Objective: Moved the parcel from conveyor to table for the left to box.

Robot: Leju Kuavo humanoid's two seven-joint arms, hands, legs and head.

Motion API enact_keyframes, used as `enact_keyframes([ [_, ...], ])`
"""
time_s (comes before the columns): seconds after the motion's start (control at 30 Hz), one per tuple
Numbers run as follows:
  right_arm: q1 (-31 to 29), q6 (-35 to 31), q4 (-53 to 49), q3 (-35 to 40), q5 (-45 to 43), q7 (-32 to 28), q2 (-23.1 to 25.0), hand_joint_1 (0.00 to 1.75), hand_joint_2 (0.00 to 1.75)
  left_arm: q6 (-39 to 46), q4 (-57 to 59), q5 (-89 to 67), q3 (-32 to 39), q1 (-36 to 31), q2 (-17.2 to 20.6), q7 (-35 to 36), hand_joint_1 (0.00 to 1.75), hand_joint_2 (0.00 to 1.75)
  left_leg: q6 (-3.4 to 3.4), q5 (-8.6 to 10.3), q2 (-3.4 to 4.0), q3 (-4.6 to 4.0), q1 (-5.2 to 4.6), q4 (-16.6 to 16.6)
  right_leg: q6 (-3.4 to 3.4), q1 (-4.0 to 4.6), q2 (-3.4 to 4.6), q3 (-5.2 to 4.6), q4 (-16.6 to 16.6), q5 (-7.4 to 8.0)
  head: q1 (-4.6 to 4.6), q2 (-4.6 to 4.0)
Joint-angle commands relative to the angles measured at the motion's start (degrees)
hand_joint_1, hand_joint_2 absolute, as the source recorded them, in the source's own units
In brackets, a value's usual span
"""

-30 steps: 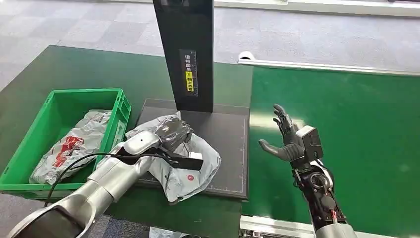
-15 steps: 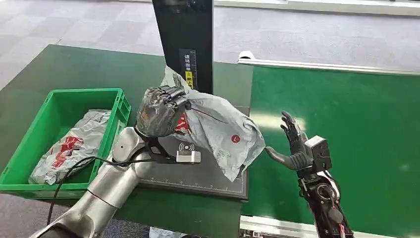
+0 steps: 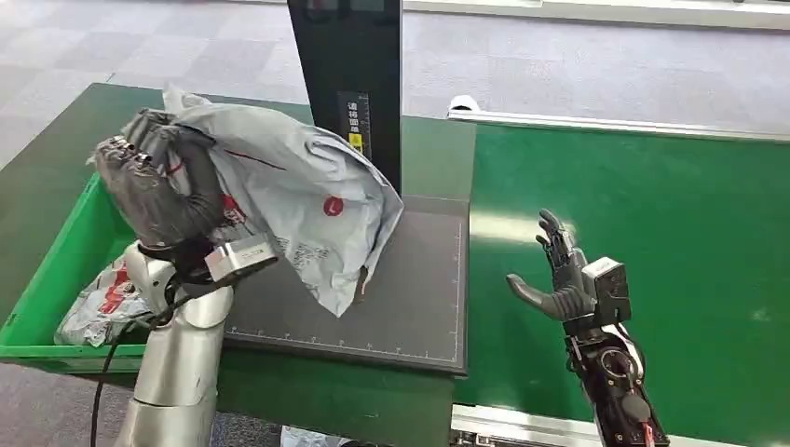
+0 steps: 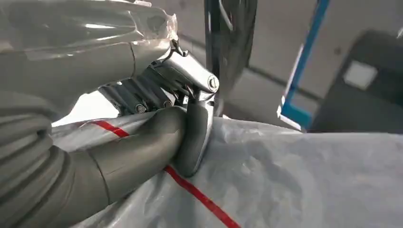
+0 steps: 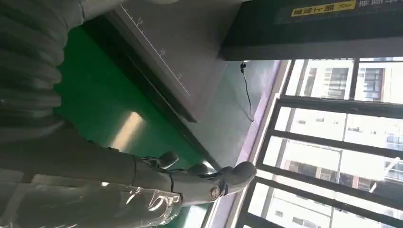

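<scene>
Left to right in the head view. Far left: green crate (image 3: pixel 56 270) on the dark table (image 3: pixel 56 140), one grey bagged parcel (image 3: pixel 98 303) lying in its lower part. Above the crate's far end, upper left of the frame, the left hand (image 3: pixel 154 191) clenches one end of the grey poly-mailer parcel (image 3: pixel 298 200), lifted clear; the rest hangs down and rightward over the black pad (image 3: pixel 410 298), lowest fold near or just brushing it — cannot tell which.

Handling, as a judgement: soft and light. The bag drapes and creases under its own weight, so the contents are probably limp. The film looks slick; a bunched fistful at one end is the sensible hold, though the free end is likely to swing and could snag the black upright post (image 3: pixel 349 93) or the crate rim.

Right of centre: green conveyor belt (image 3: pixel 652 233); the right hand (image 3: pixel 559 275) hovers over it, fingers spread, grasping nothing.

The left wrist view adds the grip itself: thumb (image 4: pixel 190 137) pressed into the film beside a red stripe (image 4: pixel 199 197). The right wrist view adds that hand's empty fingers (image 5: pixel 209 183) from behind, over the belt.
</scene>
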Motion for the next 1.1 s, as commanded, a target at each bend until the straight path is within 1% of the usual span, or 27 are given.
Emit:
enact_keyframes([
  [0.03,1.01,-1.36,0.15,0.37,0.84,0.15,0.97,0.00,1.75,-0.11,-3.37,-19.16,16.94,-2.82,-3.88,-0.07,1.75,1.75,0.02,-0.04,0.06,0.08,0.01,-0.02,-0.02,0.02,0.07,0.06,-0.03,-0.01,0.02,0.02],
  [0.13,1.01,-1.36,0.15,0.37,0.84,0.15,0.97,0.00,1.75,-0.11,-3.37,-19.16,16.94,-2.82,-3.88,-0.07,1.75,1.75,0.02,-0.04,0.06,0.08,0.01,-0.02,-0.02,0.02,0.07,0.06,-0.03,-0.01,0.02,0.02],
  [0.17,2.14,-1.22,-1.70,-1.09,1.94,0.92,1.44,0.00,1.75,-0.11,-2.59,-24.70,25.38,-3.50,-6.22,-0.07,1.75,1.75,0.03,-0.05,0.01,0.11,0.00,-0.03,0.00,0.00,0.02,0.12,-0.04,-0.03,0.06,0.02],
  [0.2,2.14,-1.22,-1.70,-1.09,1.94,0.92,1.44,0.00,1.75,-0.11,-2.59,-24.70,25.38,-3.50,-6.22,-0.07,1.75,1.75,0.03,-0.05,0.07,0.11,-0.02,-0.03,0.00,-0.01,0.08,0.10,-0.03,-0.02,0.04,0.00],
  [0.27,3.22,-1.00,-3.33,-2.03,2.44,1.90,1.68,0.00,1.75,-0.11,0.04,-24.24,30.21,-3.96,-5.73,0.19,1.75,1.75,0.02,-0.03,0.06,0.07,-0.03,-0.03,-0.01,-0.02,0.05,0.04,-0.01,-0.03,0.02,0.02],
  [0.3,3.22,-1.00,-3.33,-2.03,2.44,1.90,1.68,0.00,1.75,-0.11,0.04,-24.24,30.21,-3.96,-5.73,0.19,1.75,1.75,0.02,-0.04,0.10,0.22,-0.05,-0.11,-0.02,-0.04,0.10,0.15,-0.06,-0.03,0.02,0.02],
  [0.43,3.22,-1.00,-3.33,-2.03,2.44,1.90,1.68,0.00,1.75,-0.11,0.04,-24.24,30.21,-3.96,-5.73,0.19,1.75,1.75,0.01,-0.02,0.00,0.03,0.00,-0.01,-0.01,0.01,0.00,0.00,-0.01,-0.02,0.02,0.00],
  [0.53,3.22,-1.00,-3.33,-2.03,2.44,1.90,1.68,0.00,1.75,-0.11,0.04,-24.24,30.21,-3.96,-5.73,0.19,1.75,1.75,0.04,-0.04,-0.04,0.10,-0.02,-0.03,0.00,-0.01,-0.04,0.08,-0.02,-0.06,0.04,0.00],
  [0.57,3.28,-1.01,-3.38,-2.18,2.52,1.83,1.72,0.00,1.75,-0.11,0.08,-25.87,30.48,-3.74,-5.55,2.18,1.75,1.75,0.03,-0.02,-0.01,0.05,-0.01,-0.02,0.00,0.00,-0.01,0.04,-0.02,-0.03,0.02,0.00],
  [0.6,3.36,-1.06,-3.47,-2.34,2.61,1.79,1.75,0.00,1.75,-0.11,1.00,-27.84,29.84,-3.35,-4.61,5.62,1.75,1.75,0.05,-0.04,-0.01,0.10,-0.01,-0.03,0.00,0.00,-0.01,0.09,-0.04,-0.04,0.02,0.00],
  [0.63,3.68,-0.84,-4.06,-2.62,2.77,2.08,1.52,0.00,1.75,-0.11,4.39,-30.48,25.17,-1.81,0.27,16.22,1.75,1.75,0.06,-0.03,-0.03,0.15,-0.01,-0.06,0.00,0.01,-0.02,0.14,-0.08,-0.04,0.02,0.02],
  [0.67,3.88,0.16,-4.27,-3.04,3.03,2.07,1.50,0.00,1.75,-0.11,6.69,-31.88,22.00,0.19,4.26,23.32,1.75,1.75,0.04,-0.02,-0.02,0.16,-0.04,-0.10,0.00,-0.03,-0.01,0.12,-0.07,-0.04,0.02,0.00],
  [0.7,4.07,-0.06,-4.49,-3.80,3.26,2.33,1.77,0.00,1.75,-0.11,9.84,-33.75,17.13,0.22,8.10,31.45,1.75,1.75,0.01,0.01,-0.03,0.19,-0.05,-0.14,-0.02,-0.04,-0.02,0.15,-0.08,-0.03,0.04,0.00],
  [0.73,4.07,0.06,-4.57,-3.95,3.61,2.31,1.80,0.00,1.75,-0.11,12.68,-33.92,15.40,0.77,10.84,36.72,1.75,1.75,0.00,0.03,-0.04,0.20,-0.09,-0.18,-0.02,-0.09,-0.03,0.13,-0.06,-0.03,0.02,0.02],
  [0.77,3.98,0.30,-4.61,-4.24,3.98,2.42,1.95,0.00,1.75,-0.11,16.16,-33.92,9.52,1.47,16.33,45.27,1.75,1.75,-0.01,0.05,-0.06,0.28,-0.09,-0.25,-0.05,-0.08,-0.05,0.21,-0.11,-0.03,0.07,0.02],
  [0.8,3.87,0.48,-4.60,-4.37,4.16,2.51,2.03,0.00,1.75,-0.11,18.40,-33.92,6.87,1.61,18.66,49.25,1.75,1.75,-0.03,0.03,0.05,0.22,-0.08,-0.19,-0.05,-0.07,0.04,0.10,-0.06,-0.02,0.00,0.00],
  [0.83,3.64,0.86,-4.44,-4.51,4.48,2.69,2.08,0.00,1.75,-2.95,22.03,-33.92,-2.48,0.54,24.33,58.81,1.75,1.75,-0.05,0.05,0.03,0.32,-0.05,-0.27,-0.10,-0.04,0.03,0.19,-0.11,-0.02,0.00,0.00],
  [0.9,2.76,1.30,-3.75,-4.57,4.85,2.94,2.26,0.00,1.75,-8.24,22.52,-33.92,-5.99,0.05,26.02,62.72,1.75,1.75,-0.05,0.07,-0.16,0.22,-0.01,-0.20,-0.09,0.00,-0.15,0.15,-0.06,-0.05,0.00,0.00],
  [0.93,1.65,1.61,-2.69,-4.45,5.13,3.10,2.41,0.00,1.75,-10.45,23.20,-33.92,-4.09,-0.16,24.86,61.44,1.75,1.75,-0.03,0.06,-0.14,0.11,0.03,-0.12,-0.06,0.05,-0.13,0.04,-0.02,-0.04,0.00,0.02],
  [0.97,0.97,1.86,-2.02,-4.40,5.37,3.12,2.54,0.00,1.75,-12.60,23.73,-33.92,-0.22,-0.05,22.95,58.39,1.75,1.75,-0.03,0.04,-0.09,0.17,0.05,-0.11,-0.07,0.06,-0.08,0.07,-0.03,-0.05,0.02,0.00],
  [1.0,0.61,1.98,-1.74,-4.38,5.51,3.11,2.64,0.00,1.75,-13.54,24.33,-33.91,2.32,-0.06,22.17,56.43,1.75,1.75,-0.01,0.04,0.01,0.12,0.05,-0.08,-0.03,0.06,0.00,0.02,-0.03,-0.02,0.02,0.00],
  [1.1,0.32,2.19,-1.62,-4.41,5.85,3.23,3.01,0.00,1.75,-14.92,25.50,-33.92,5.35,0.19,22.23,54.30,1.71,1.75,0.04,-0.02,0.25,0.15,0.03,-0.12,0.01,0.04,0.26,0.08,-0.08,0.02,0.02,0.00],
])
